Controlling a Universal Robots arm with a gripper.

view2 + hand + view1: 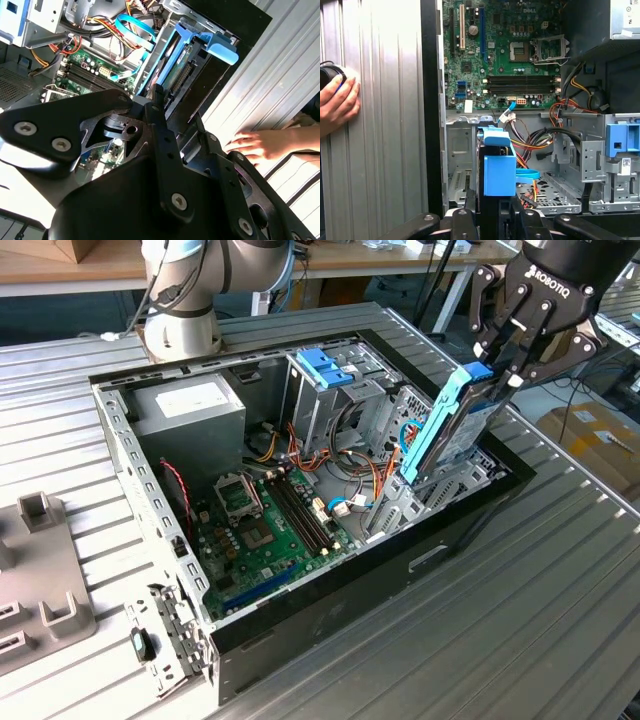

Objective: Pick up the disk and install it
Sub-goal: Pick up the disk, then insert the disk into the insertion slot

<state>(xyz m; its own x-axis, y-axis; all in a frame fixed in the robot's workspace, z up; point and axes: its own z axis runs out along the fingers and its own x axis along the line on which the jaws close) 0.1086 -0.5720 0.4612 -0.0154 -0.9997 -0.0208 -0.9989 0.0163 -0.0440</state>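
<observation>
The gripper [507, 367] is closed on the upper end of the disk [442, 432], which stands tilted, half inside the drive bay [392, 508]; I judge it must run parallel to the bay walls to avoid jamming.

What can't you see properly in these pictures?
- Lower end of the disk: exterior view, hidden inside the metal bay of the computer case.
- Person beyond the hand: first wrist view, cut off by the edge.
- Dark round thing at that hand: partly covered by it.
</observation>
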